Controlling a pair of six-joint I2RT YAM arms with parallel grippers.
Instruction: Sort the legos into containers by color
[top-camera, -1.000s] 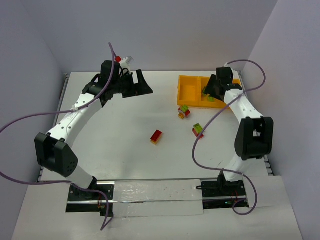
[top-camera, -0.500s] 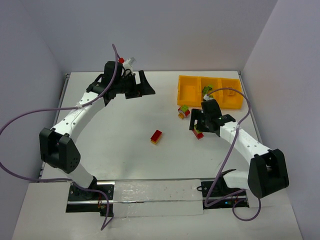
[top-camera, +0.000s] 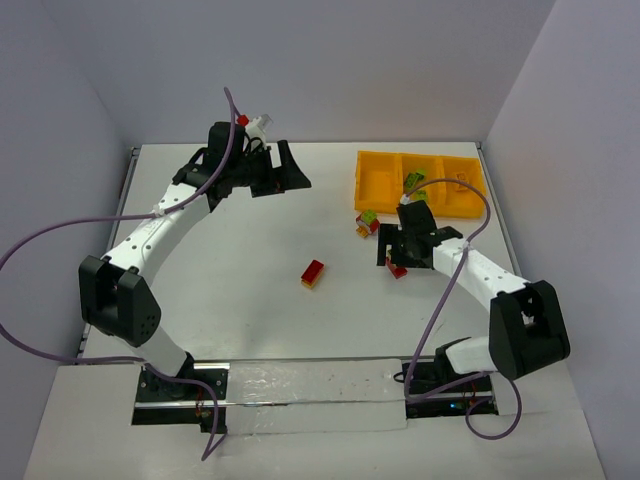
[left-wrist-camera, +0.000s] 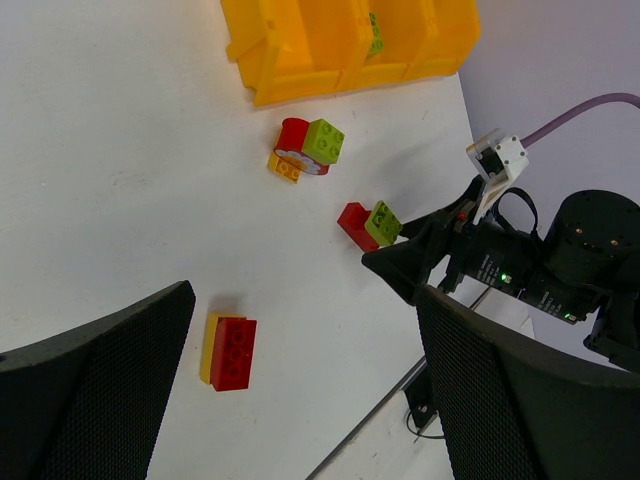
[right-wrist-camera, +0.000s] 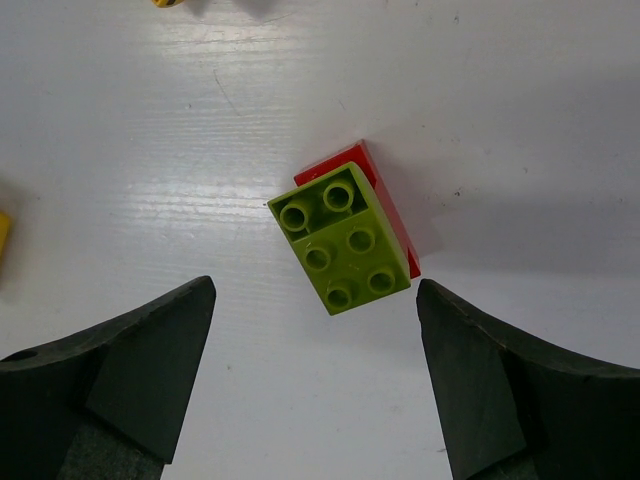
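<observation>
The orange-yellow tray (top-camera: 372, 190) stands at the back right, with a lime green brick (top-camera: 414, 182) in its middle compartment. In front of it lies a cluster of red, green and yellow bricks (top-camera: 367, 222). My right gripper (top-camera: 393, 252) is open and hovers right over a green-on-red pair (right-wrist-camera: 345, 240), which lies between and just ahead of its fingertips (right-wrist-camera: 160, 340). A red-and-yellow pair (top-camera: 313, 273) lies alone mid-table. My left gripper (top-camera: 290, 170) is open and empty, raised at the back left, far from every brick.
The left wrist view shows the tray (left-wrist-camera: 300, 60), the cluster (left-wrist-camera: 308, 148), the green-red pair (left-wrist-camera: 369, 224), the red-yellow pair (left-wrist-camera: 230, 350) and the right gripper (left-wrist-camera: 420, 270). Grey walls close the table at the back and sides.
My right arm has left the tray and come down and forward over the green-red pair. My left arm shifted slightly, then held still.
</observation>
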